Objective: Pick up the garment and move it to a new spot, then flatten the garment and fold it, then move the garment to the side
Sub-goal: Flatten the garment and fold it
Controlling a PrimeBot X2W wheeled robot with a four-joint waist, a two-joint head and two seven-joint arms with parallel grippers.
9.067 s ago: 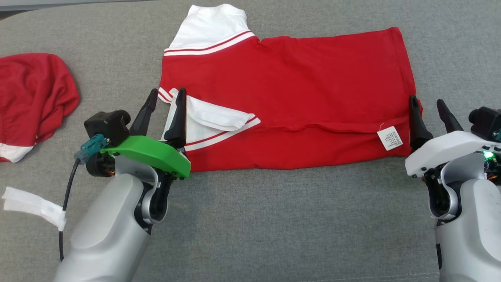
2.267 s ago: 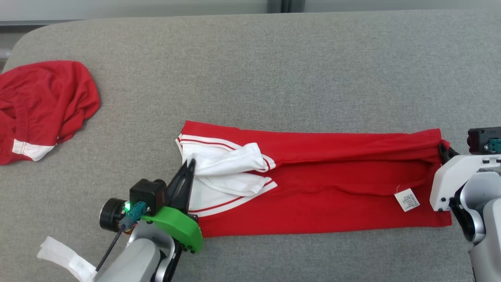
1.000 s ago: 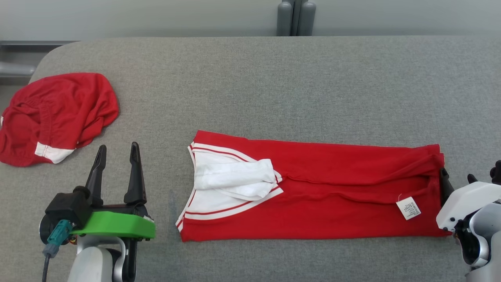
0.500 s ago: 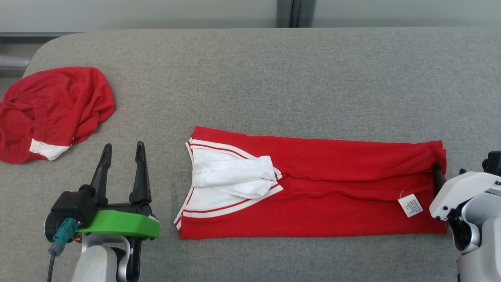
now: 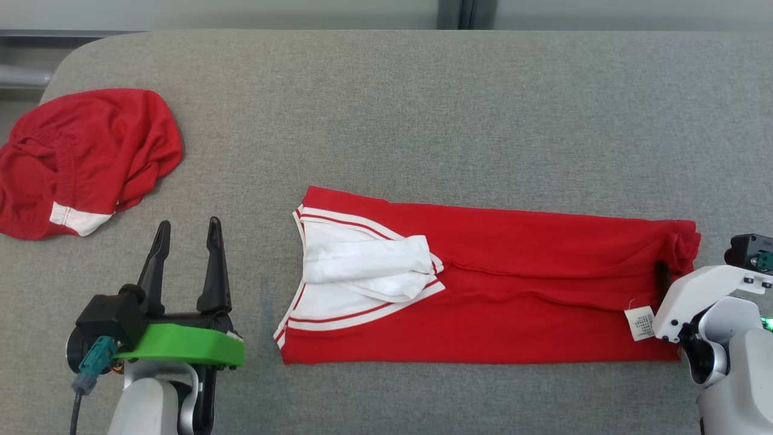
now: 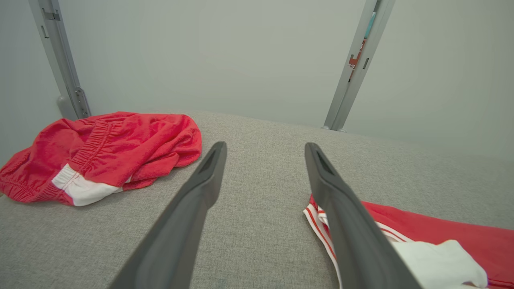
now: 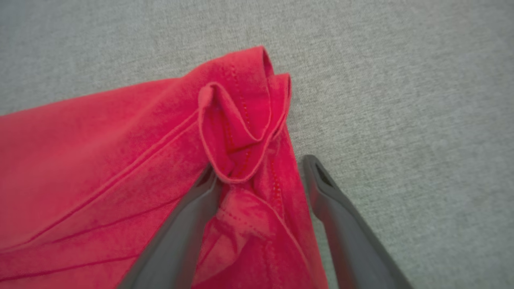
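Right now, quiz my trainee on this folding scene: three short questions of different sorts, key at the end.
1. True or false: the left gripper is touching the folded red garment.
2. The right gripper is: A) shut on cloth; B) open, astride the garment's hem corner; C) raised, clear of all cloth.
3. What lies crumpled at the gray table's far left?

Key: 1 false; 2 B; 3 red shorts.

A broad grey fabric-covered surface [image 5: 423, 121] with a rounded far-left corner carries a long red shirt with white, red-striped sleeves [image 5: 513, 290], folded flat near the front, and crumpled red shorts with a white band [image 5: 84, 151] well apart at the left.
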